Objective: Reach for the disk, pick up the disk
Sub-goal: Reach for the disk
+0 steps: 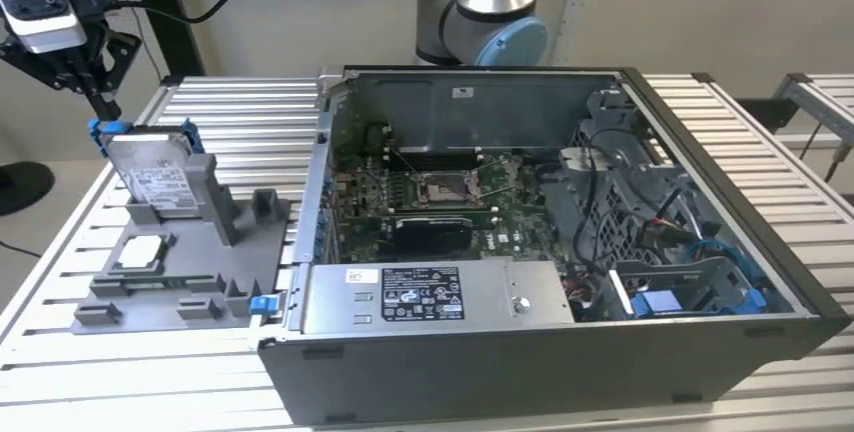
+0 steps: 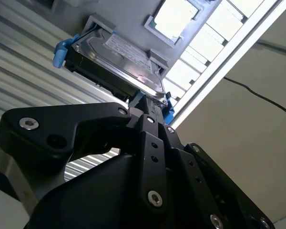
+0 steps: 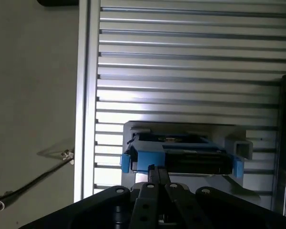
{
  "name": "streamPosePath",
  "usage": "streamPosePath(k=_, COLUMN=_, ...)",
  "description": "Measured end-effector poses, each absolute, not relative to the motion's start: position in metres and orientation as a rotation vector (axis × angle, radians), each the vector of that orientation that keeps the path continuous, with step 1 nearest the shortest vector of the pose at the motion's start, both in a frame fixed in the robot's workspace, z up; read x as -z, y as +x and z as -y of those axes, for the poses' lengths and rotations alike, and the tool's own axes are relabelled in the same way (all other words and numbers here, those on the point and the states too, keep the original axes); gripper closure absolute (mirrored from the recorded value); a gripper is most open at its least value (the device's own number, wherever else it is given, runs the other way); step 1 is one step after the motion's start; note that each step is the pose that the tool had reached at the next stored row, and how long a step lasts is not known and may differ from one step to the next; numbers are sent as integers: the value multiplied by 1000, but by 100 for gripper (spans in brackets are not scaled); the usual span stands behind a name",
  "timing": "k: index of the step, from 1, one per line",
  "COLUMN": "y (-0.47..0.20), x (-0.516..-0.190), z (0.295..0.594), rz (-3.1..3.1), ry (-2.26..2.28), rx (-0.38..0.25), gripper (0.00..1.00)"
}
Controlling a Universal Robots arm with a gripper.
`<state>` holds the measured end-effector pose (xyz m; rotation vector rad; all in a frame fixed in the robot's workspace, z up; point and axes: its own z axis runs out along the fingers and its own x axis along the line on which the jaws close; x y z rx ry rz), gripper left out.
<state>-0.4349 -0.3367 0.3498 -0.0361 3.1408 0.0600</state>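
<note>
While the disk (image 1: 158, 177) stands tilted in its grey holder (image 1: 227, 214) at the exterior view's left, the fingers of your gripper (image 1: 103, 105) look closed, seemingly pinching its blue bracket (image 1: 96, 135).

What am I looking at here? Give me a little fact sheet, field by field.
gripper: at the top corner of the disk, exterior view's left
disk: standing on edge, tilted, in the grey holder
chip: lying flat on the same holder, in front of the disk
computer case: open, exterior view's right
table: slatted metal
</note>
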Motion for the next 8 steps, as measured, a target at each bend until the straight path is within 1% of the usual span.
streamPosePath(k=8, y=-435, x=-350, z=337, rz=-3141, ry=-50, rx=-60, gripper=100)
